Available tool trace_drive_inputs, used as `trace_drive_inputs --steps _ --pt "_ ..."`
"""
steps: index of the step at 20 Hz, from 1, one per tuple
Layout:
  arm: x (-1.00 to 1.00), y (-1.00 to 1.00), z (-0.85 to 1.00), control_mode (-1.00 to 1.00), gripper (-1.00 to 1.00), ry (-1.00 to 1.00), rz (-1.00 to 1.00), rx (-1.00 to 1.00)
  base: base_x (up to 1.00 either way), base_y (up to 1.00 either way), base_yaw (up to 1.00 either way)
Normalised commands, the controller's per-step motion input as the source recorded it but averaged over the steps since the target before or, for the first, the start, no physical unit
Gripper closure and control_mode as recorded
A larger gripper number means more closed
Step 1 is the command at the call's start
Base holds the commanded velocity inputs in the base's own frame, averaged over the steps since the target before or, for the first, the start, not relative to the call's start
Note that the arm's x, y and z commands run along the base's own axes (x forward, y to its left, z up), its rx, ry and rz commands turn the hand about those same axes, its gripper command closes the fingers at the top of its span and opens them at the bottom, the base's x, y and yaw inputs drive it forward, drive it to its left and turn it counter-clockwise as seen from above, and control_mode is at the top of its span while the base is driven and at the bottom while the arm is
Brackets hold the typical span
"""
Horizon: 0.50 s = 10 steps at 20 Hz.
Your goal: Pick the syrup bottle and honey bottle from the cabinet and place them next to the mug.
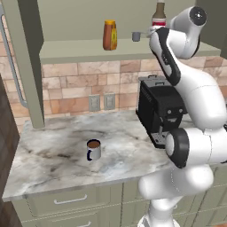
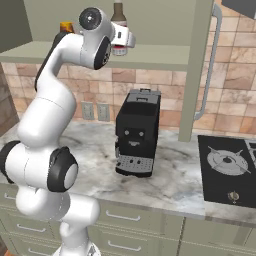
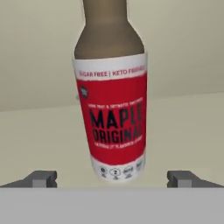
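Countertop of grey marble lies nearest, its front edge running above the drawers, with open room all around the mug, which stands upright and alone well in front of the wall. Right of the mug, beyond the arm, a black coffee machine sits on the same counter, and further right still a stovetop lies near the counter's right end.

Above and behind the mug hangs the cabinet, its shelf board open at the front. On that shelf the honey bottle stands upright, up and slightly right of the mug, with bare shelf to its left. Right of it sits a small grey cup, then the syrup bottle, upright near the shelf's front edge.

Up at the shelf, the gripper faces the syrup bottle with jaws spread wide. Its fingertips stand clear on either side of the bottle's base, touching nothing and holding nothing.
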Motion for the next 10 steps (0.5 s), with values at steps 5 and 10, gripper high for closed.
trace_drive_inputs --steps 5,10 --pt "0.19 0.0 -0.05 -1.0 -1.0 0.08 0.0 0.0 0.0 0.0 0.0" --pt "0.23 0.0 -0.12 -1.0 -1.0 0.0 0.0 0.0 0.0 0.0 0.0"
